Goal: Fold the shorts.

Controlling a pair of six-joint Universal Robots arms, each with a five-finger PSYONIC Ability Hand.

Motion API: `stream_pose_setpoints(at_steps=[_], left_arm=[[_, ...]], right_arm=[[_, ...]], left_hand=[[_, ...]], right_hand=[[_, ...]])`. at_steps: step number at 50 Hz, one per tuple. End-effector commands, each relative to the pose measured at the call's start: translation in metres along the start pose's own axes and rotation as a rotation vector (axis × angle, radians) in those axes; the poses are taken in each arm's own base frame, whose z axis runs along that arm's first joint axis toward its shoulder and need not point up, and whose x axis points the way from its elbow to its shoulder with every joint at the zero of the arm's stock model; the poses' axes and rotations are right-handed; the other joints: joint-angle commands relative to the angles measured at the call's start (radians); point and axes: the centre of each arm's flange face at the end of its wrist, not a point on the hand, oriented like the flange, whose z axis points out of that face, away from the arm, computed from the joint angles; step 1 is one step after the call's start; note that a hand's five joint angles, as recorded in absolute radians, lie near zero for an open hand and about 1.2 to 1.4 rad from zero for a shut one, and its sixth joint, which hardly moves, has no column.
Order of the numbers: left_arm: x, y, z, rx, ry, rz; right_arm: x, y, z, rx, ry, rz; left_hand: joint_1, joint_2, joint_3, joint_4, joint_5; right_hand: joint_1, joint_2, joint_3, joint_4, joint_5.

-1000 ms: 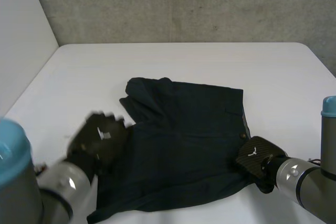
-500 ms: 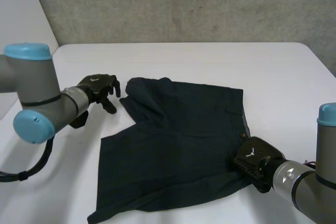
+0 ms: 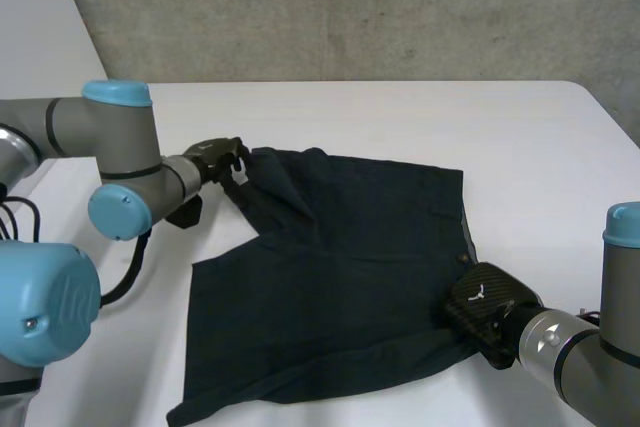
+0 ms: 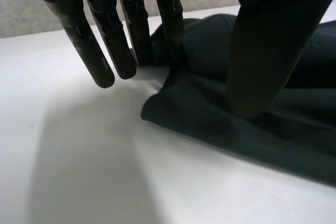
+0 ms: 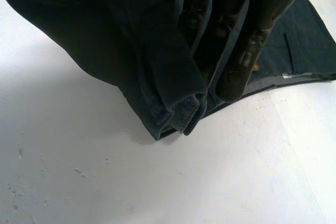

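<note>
Shorts of dark woven cloth are spread nearly flat on the white table, between the two hands. The left hand is set at the far corner on its own side. Its fingers are held straight and apart from the thumb, with their tips at the cloth's edge, while the thumb is pressed down on the fabric just inside the corner. Nothing is yet pinched there. The right hand is clamped on the near corner at its side, where a thick seamed edge is seen bunched under curled fingers. The cloth is judged to be light, soft and limp, with some body at the hems and waistband. It is expected to sag and drag rather than keep a shape when lifted. Hold is best taken at the corners, on the doubled seams, where a pinch is less likely to slip and one layer is less likely to be peeled from the other.
</note>
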Motion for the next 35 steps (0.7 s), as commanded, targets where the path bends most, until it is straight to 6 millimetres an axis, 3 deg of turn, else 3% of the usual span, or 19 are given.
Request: stream_pose_setpoints(at_steps=[1,13,17,18,21,25,35], left_arm=[[0.004,0.005,0.002,-0.015,0.011,0.004],[0.024,0.001,0.002,0.015,0.054,0.033],[0.026,0.001,0.003,0.018,0.056,0.034],[0.026,0.002,0.003,0.015,0.052,0.038],[0.027,0.002,0.003,0.014,0.046,0.039],[0.021,0.0,0.0,0.009,-0.008,0.041],[0.022,-0.047,-0.039,0.04,-0.086,0.168]], right_arm=[[0.0,0.0,0.001,0.004,0.005,-0.001],[-0.003,0.003,0.004,-0.006,-0.009,0.001],[-0.003,0.004,0.004,-0.008,-0.009,0.003],[-0.003,0.004,0.004,-0.008,-0.009,0.003],[-0.004,0.004,0.005,-0.009,-0.01,0.003],[-0.005,0.006,0.007,-0.012,-0.016,0.003],[-0.006,0.006,0.007,-0.012,-0.018,0.001]], left_hand=[[0.065,0.074,0.068,0.075,0.078],[0.121,0.129,0.124,0.13,0.134],[0.376,0.384,0.379,0.385,0.389],[0.554,0.562,0.557,0.563,0.567],[0.781,0.79,0.784,0.791,0.794],[0.796,0.804,0.799,0.806,0.809],[0.796,0.804,0.799,0.806,0.809]], right_hand=[[0.408,0.217,0.201,0.205,0.234],[0.408,0.217,0.201,0.205,0.234],[0.408,0.217,0.201,0.205,0.234],[0.408,0.217,0.201,0.205,0.234],[0.408,0.217,0.201,0.205,0.234],[0.408,0.217,0.201,0.205,0.234],[0.408,0.217,0.201,0.205,0.234]])
